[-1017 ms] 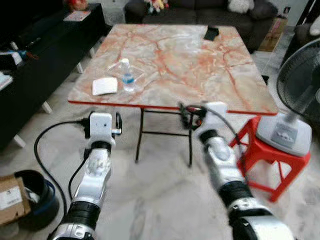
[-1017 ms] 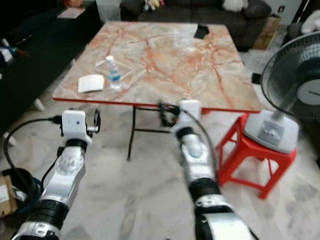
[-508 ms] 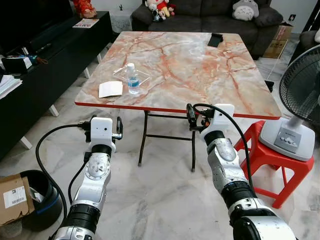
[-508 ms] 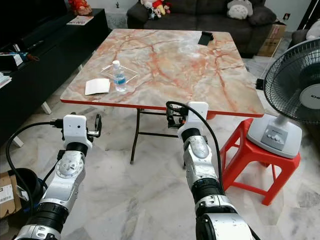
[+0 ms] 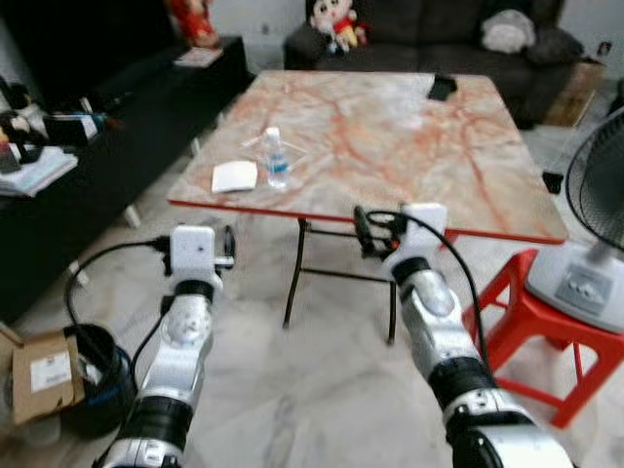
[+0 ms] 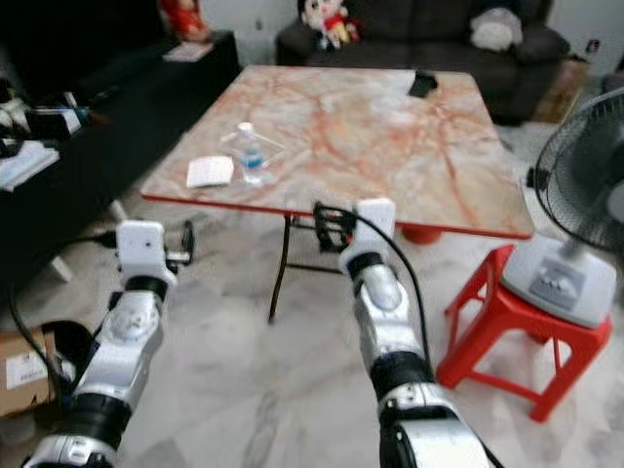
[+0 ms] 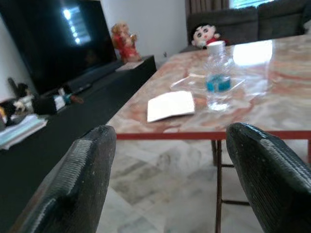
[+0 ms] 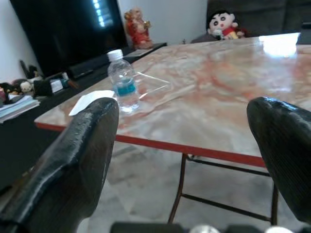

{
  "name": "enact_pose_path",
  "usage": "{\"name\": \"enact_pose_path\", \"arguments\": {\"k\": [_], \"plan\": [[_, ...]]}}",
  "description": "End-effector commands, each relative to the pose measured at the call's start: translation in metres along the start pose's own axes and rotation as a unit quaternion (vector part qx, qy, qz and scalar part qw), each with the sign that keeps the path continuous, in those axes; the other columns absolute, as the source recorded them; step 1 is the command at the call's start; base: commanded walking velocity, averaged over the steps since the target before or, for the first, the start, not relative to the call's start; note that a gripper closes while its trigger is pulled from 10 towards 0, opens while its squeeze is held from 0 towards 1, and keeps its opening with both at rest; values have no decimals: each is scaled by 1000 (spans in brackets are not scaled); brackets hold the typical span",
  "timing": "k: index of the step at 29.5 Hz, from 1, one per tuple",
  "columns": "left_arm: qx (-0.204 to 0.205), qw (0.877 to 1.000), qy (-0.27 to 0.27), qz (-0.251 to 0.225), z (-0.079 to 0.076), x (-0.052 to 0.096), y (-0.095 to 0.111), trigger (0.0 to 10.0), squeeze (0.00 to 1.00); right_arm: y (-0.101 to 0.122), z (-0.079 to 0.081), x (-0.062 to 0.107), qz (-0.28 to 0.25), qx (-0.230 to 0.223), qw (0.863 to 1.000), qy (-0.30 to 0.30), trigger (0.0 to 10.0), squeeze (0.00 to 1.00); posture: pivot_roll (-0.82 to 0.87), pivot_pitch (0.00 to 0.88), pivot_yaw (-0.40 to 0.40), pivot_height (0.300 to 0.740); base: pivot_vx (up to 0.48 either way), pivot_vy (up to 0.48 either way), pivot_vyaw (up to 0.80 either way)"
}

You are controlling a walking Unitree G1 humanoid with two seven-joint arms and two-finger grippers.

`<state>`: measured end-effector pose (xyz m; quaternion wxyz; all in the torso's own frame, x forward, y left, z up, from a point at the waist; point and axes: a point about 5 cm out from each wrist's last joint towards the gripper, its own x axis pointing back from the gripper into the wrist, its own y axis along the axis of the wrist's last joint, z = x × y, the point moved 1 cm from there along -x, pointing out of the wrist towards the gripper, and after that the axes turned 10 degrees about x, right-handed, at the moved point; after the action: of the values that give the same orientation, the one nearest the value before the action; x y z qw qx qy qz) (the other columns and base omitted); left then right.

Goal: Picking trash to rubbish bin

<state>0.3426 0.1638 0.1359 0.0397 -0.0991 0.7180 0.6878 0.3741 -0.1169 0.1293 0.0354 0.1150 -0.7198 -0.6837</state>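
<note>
Ahead, a water bottle (image 5: 277, 171) and white paper (image 5: 234, 176) sit on the marble table (image 5: 409, 136), nearer than before, both open hands (image 7: 165, 184) (image 8: 189, 179) short of its edge, bin (image 5: 93, 380) left.

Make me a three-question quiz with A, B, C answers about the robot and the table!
1. Where does the water bottle stand?
A. On the marble table
B. On the floor
C. On the red stool

2. What colour is the bottle's label?
A. Yellow
B. Blue
C. Green

3. How is the left gripper?
A. Shut on the bottle
B. Shut on the white paper
C. Open, holding nothing

Answers:
1 A, it stands upright near the table's left edge, beside the paper.
2 B, a blue band wraps its middle.
3 C, its fingers are spread wide, short of the table.
</note>
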Motion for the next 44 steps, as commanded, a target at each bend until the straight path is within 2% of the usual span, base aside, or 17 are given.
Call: {"name": "enact_pose_path", "arguments": {"k": [1, 13, 27, 38, 44], "plan": [[-5, 1000, 2, 1, 3, 0, 0, 10000, 0, 6, -1, -2, -12, -2, 1000, -2, 10000, 0, 34, 27, 8, 740, 251, 0, 0], [-4, 1000, 3, -1, 3, 0, 1, 10000, 0, 7, 2, -1, -15, 17, 1000, 9, 10000, 0, 35, 31, 4, 740, 260, 0, 0], [-3, 1000, 4, -5, 3, 0, 4, 10000, 0, 10, 5, 0, -26, 25, 999, 24, 10000, 0, 35, 32, 1, 740, 259, 0, 625], [-3, 1000, 3, -7, 3, -1, 6, 10000, 0, 10, 6, -1, -28, -1, 999, 17, 10000, 0, 35, 32, 2, 740, 260, 0, 142], [-2, 1000, 4, -10, 4, -2, 8, 10000, 0, 11, 6, -1, -29, -1, 999, 18, 10000, 0, 35, 32, 1, 740, 261, 0, 0]]}}
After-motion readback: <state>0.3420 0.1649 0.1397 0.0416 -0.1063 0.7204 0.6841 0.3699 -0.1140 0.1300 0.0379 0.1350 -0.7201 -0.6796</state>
